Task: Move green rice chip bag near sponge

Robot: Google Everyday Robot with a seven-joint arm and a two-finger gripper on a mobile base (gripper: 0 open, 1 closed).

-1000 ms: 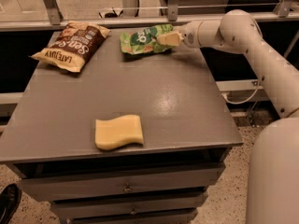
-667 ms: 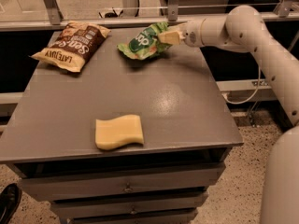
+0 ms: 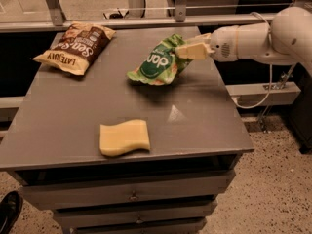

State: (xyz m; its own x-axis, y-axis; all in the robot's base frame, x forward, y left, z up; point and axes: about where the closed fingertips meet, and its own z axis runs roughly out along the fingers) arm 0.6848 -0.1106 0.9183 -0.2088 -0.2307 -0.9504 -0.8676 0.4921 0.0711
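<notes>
Over the far right of the table point(image 3: 58, 130), the cream-yellow fingers point(image 3: 196, 51) of the gripper point(image 3: 183, 50) are pinched closed on the upper right corner of the green rice chip bag point(image 3: 157, 65). The bag hangs tilted above its shadow, well apart from the sponge point(image 3: 124, 137) lying near the front edge. A brown chip bag point(image 3: 75, 48) lies at the far left.

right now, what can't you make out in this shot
Camera view:
Right edge of the green rice chip bag: covered by the gripper, shut on it over the table's far right.
Whether the bag's lower tip touches the table: hidden by its own shadow.
Rest of the arm: cut off by the right edge.
Dark shoe, bottom left: cut off by the left edge.
</notes>
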